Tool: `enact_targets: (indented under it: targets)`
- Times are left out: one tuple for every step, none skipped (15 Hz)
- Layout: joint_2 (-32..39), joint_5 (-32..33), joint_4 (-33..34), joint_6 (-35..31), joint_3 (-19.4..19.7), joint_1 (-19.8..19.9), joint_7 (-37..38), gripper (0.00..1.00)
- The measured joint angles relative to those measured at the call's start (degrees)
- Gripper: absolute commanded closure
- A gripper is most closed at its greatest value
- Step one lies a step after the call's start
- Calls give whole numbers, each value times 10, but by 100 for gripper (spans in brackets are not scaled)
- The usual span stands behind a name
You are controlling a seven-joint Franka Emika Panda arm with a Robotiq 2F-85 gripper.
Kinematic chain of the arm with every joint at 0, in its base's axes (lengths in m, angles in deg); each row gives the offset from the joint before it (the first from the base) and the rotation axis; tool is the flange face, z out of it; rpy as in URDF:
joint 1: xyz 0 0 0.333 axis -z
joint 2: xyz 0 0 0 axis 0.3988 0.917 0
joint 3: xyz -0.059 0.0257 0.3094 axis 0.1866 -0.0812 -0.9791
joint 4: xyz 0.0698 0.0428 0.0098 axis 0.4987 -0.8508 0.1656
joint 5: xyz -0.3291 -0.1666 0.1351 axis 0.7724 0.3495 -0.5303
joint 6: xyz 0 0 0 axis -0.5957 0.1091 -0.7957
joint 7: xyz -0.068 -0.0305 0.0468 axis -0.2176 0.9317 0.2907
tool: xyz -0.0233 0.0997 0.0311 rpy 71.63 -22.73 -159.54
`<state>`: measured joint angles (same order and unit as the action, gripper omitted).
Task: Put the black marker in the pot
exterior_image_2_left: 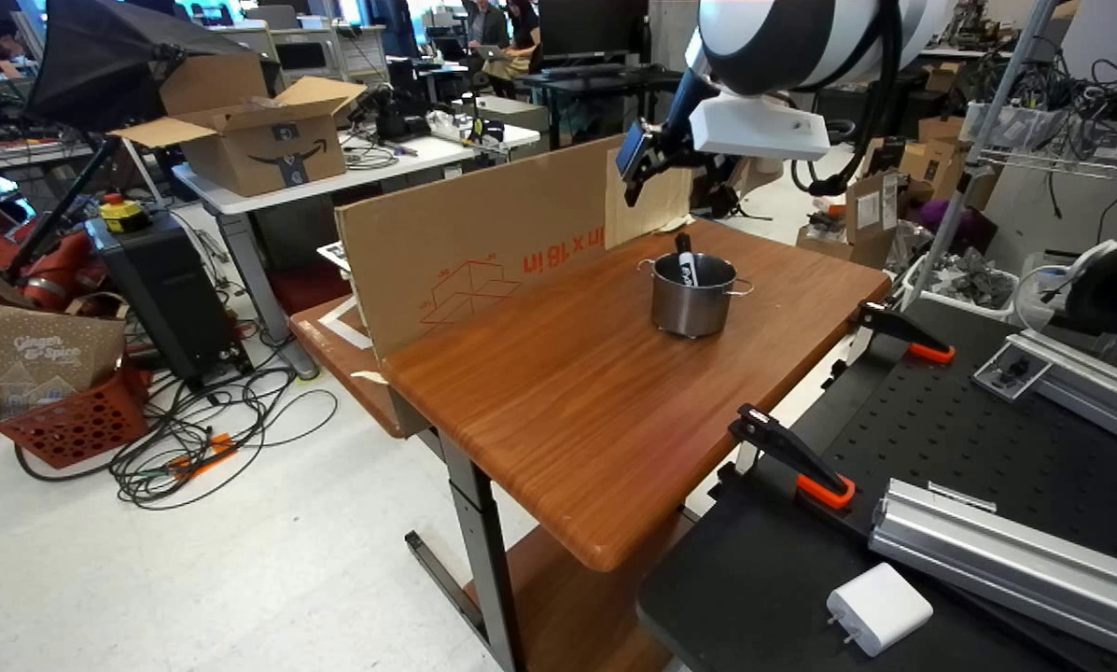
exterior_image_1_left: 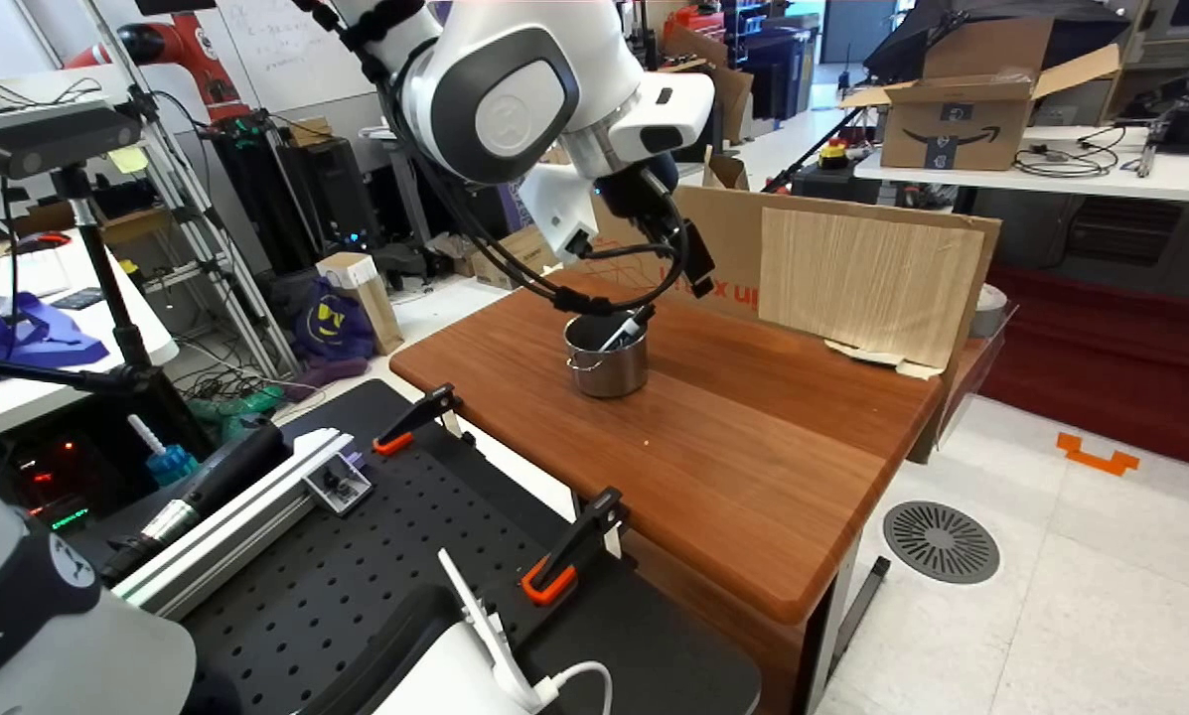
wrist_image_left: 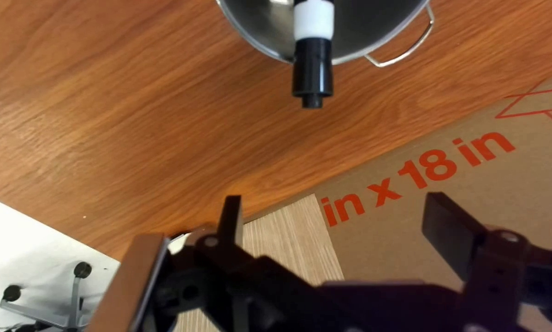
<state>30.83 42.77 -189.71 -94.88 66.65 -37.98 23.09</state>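
Claw point(wrist_image_left: 333, 203): spread wide, held above the table point(exterior_image_1_left: 753, 457) and apart from the pot point(exterior_image_2_left: 689, 310), at 11 o'clock from it in an exterior view. Black marker point(wrist_image_left: 312, 55) is in the pot, tilted, its black end (white band next to it) jutting past the rim at 6 o'clock in the wrist view. Lower tip hidden by the pot wall; cannot say whether it touches bottom. Pot upright on the table, one wire handle point(wrist_image_left: 402, 56) at 4 o'clock in the wrist view. Farther out, in an exterior view: red-printed cardboard panel point(exterior_image_2_left: 493, 233) at 10 o'clock from the pot. In an exterior view, black-and-orange clamp point(exterior_image_1_left: 576, 544) at 6 o'clock from the pot.
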Motion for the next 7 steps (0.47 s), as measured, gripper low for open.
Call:
enact_targets:
  targets:
    - [-1,0,1,2,0,0,0,0]
    - [-4,0,1,3,0,0,-1,0]
    - [-9,0,0,4,0,1,-2,0]
    - [-17,0,-3,4,-1,1,-6,0]
    - [-21,0,-4,4,-1,1,-6,0]
    - [-20,0,-5,4,-1,1,-6,0]
    - [-18,0,-5,4,-1,1,-6,0]
